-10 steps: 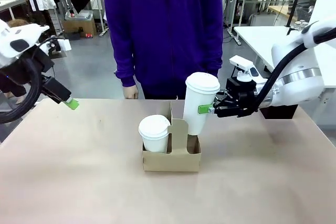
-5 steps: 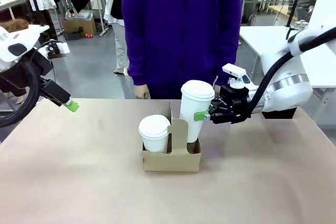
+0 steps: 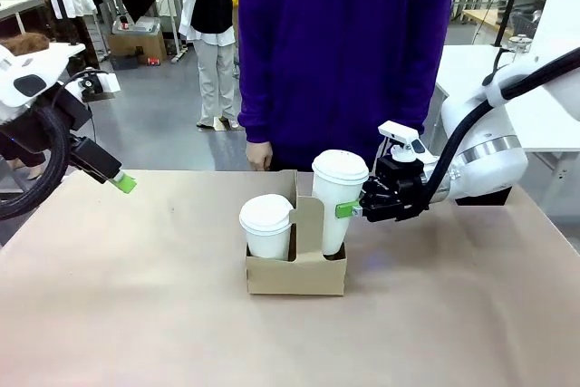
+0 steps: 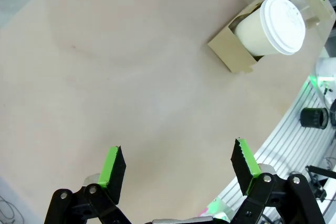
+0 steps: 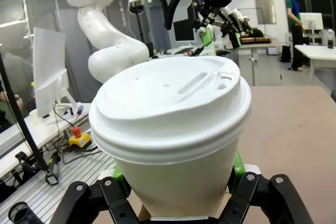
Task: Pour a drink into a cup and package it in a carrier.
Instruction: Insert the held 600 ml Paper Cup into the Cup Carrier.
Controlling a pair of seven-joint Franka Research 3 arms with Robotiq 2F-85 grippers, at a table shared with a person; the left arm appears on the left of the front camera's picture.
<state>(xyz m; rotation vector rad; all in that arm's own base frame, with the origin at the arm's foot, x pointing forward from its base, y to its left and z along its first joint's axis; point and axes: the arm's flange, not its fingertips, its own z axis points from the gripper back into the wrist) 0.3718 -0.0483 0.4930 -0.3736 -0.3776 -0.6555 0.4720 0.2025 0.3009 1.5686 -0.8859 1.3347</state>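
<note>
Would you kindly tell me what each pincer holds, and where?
Right pincer grips the tall cup by its side, below the lid. Left pincer is open, holding nothing.

Left arm raised at its own side, wrist bent so the left gripper point(image 3: 120, 179) hangs clear above the table, green pads pointing down and inward. Jaws spread wide, green fingertips point(image 4: 112, 167) far apart with nothing between them. Right arm reaching in from its side, elbow high, forearm sloping down to a level wrist. Right gripper point(image 3: 349, 210) aimed sideways toward the middle, clamped on the cup point(image 3: 336, 203), one green pad showing against the cup's wall just under the lid. Seen from the right wrist, black fingers point(image 5: 113, 198) hugging the cup on both sides, green pads pressed to its wall.
</note>
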